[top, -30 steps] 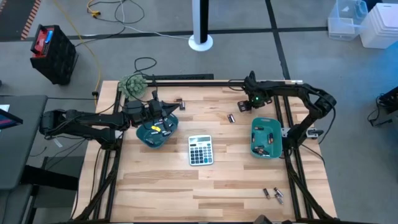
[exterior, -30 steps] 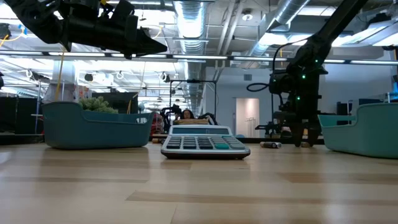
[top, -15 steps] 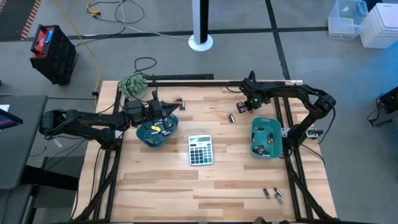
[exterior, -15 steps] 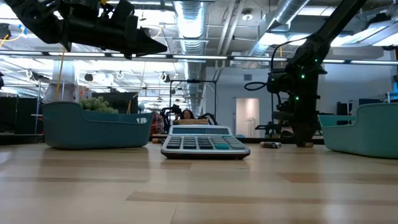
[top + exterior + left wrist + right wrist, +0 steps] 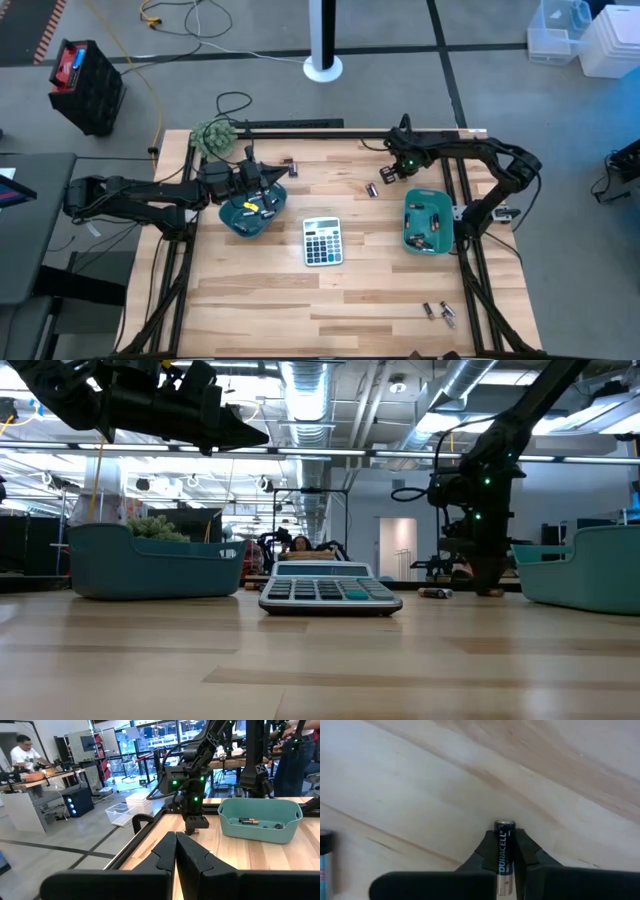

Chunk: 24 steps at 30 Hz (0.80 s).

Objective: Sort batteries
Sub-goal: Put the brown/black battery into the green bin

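From above, your right tool is down at the far right part of the counter, next to a loose battery and just beyond the right tray, which already holds a few cells. More batteries lie near the front edge, and one lies beyond the left tray. Your left tool hangs over that left tray.

At counter level, the right arm drops nearly straight down, its tool at the wood with a battery lying close by. The left arm reaches out level, well above the calculator.

The left wrist camera shows the left tool pressed shut, with nothing seen between its tips.

The right wrist camera shows the right tool pinched tight on a Duracell cell, which lies lengthwise in the grip just over the wood. Another cell sits at the edge.

Lift straight up before swinging toward the tray. The cell is round and smooth, so I would keep the squeeze firm and the wrist steady, or it may slide out endwise.
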### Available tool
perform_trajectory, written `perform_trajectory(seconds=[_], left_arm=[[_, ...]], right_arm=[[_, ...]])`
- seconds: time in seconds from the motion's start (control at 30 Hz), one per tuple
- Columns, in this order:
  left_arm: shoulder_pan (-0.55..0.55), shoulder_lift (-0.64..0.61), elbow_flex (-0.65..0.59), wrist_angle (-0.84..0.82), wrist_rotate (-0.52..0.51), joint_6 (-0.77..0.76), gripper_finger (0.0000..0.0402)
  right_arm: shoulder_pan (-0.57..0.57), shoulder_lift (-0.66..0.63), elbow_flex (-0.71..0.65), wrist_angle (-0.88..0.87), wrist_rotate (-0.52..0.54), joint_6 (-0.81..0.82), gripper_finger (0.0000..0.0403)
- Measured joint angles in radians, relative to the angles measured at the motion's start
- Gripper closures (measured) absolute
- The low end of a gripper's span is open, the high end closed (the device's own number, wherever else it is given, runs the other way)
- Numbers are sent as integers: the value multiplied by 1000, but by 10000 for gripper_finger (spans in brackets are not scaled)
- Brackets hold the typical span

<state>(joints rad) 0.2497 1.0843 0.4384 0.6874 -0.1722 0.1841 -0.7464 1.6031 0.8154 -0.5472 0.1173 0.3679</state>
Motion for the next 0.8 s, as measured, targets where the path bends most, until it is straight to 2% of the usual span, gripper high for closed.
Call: perform_trajectory(seconds=[0.37,0.63,0.8], left_arm=[[0,0,0,-1,0,0,396],[0,0,0,-1,0,10,396],[0,0,0,-1,0,10,396]], right_arm=[[35,-203,3,18,-19,-80,379],[127,-406,4,8,-47,-173,379],[230,-519,5,-33,-68,-220,378]])
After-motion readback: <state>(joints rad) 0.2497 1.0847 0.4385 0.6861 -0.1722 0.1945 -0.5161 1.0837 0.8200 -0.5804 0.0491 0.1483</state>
